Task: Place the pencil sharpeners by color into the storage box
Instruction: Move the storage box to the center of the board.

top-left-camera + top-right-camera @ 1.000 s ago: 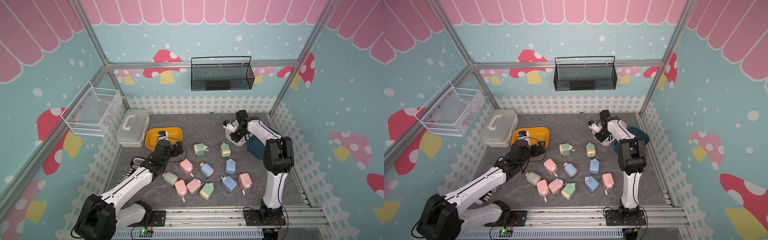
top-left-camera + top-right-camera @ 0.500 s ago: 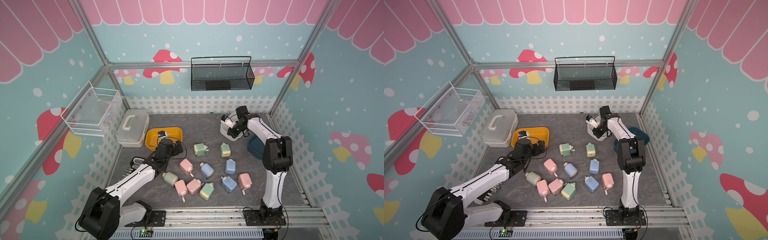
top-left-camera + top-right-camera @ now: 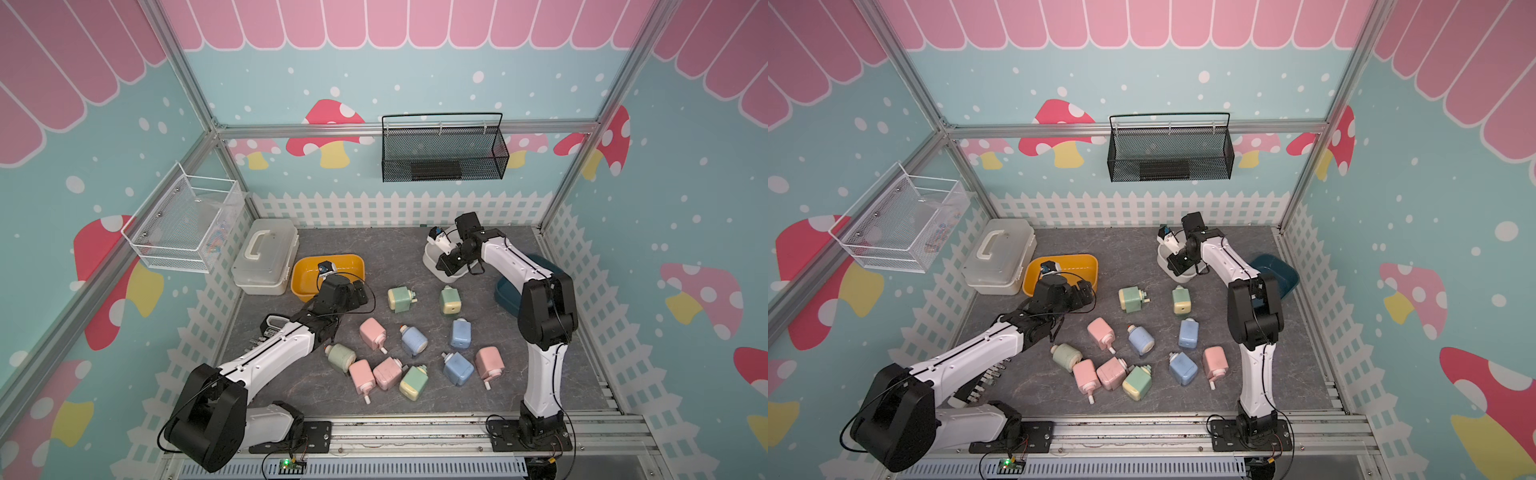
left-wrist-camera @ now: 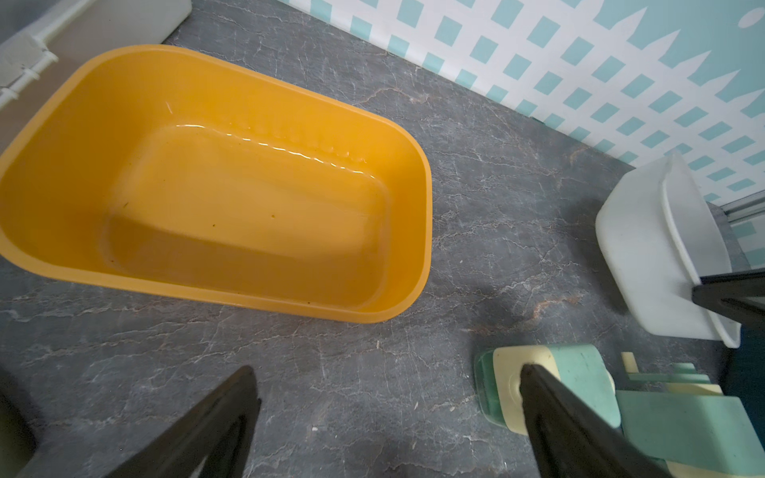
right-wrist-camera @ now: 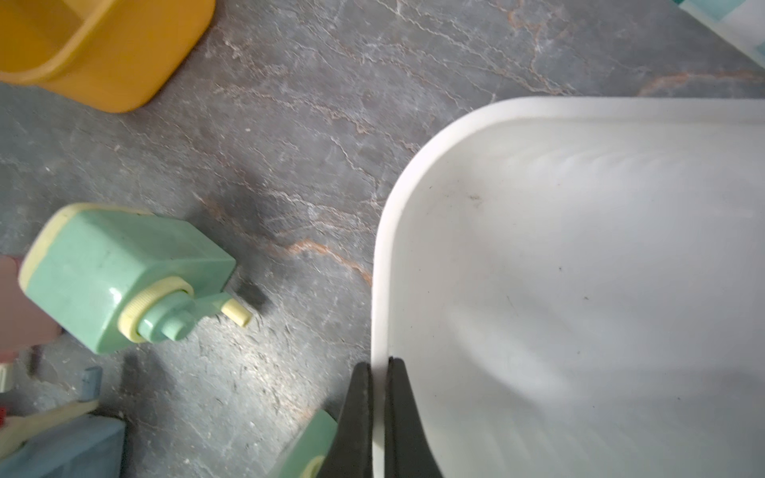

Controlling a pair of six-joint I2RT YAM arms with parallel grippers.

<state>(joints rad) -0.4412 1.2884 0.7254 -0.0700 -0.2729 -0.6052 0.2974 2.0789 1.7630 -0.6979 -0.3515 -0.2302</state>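
1. Here, seen from above, eleven sharpeners in pink, blue and green lie scattered on the grey table. None is in a bin yet.
2. Three open bins sit behind them: a yellow bin, a white bin and a blue bin, the last partly hidden by the right arm.
3. The right gripper is closed narrow and pinches the white bin's rim, with one finger inside the wall and one outside.
4. The left gripper is spread wide and empty. It hangs well above bare table between the yellow bin and a green sharpener.
5. The step in hand looks like positioning the white bin. Sliding it flat is better than lifting it by one edge, since a rim pinch could tip it. It should stop short of the second green sharpener, which lies just beside it.
6. For the left arm's pick, closing across the sharpener's flat sides, clear of the crank, seems safest.
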